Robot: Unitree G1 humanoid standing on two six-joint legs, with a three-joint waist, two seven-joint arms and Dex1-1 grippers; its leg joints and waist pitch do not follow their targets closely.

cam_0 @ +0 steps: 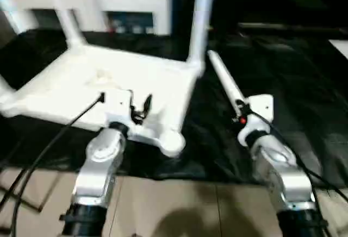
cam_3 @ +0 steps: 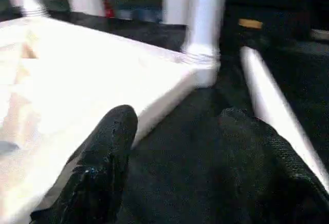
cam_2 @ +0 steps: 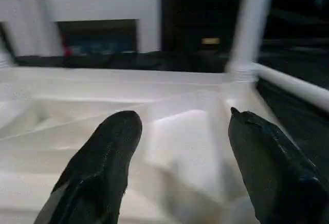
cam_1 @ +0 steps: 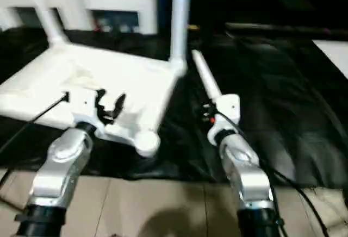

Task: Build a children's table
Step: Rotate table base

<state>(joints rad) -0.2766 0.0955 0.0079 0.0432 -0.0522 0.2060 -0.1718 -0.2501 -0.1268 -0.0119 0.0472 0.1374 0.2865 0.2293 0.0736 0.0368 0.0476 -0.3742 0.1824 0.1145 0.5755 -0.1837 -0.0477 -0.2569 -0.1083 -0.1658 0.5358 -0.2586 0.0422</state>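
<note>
The children's table (cam_0: 136, 74) lies upside down on a black cloth. Two white legs stand in its far corners, one (cam_0: 200, 14) on the right and one (cam_0: 65, 19) on the left. The near right corner socket (cam_0: 173, 142) has no leg in it. My left gripper (cam_2: 182, 116) hovers open over the underside of the top near its front edge, with nothing between the fingers. A loose leg (cam_0: 224, 82) lies on the cloth to the right of the table. My right gripper (cam_3: 177, 113) is open just above the cloth, and that leg (cam_3: 267, 95) runs along the outside of one finger.
A white cabinet (cam_0: 109, 3) with shelf openings stands behind the table. The black cloth (cam_0: 288, 79) spreads far to the right, with a white sheet (cam_0: 340, 47) at its edge. Light flooring (cam_0: 179, 204) lies in front. Black cables (cam_0: 49, 139) trail off my left wrist.
</note>
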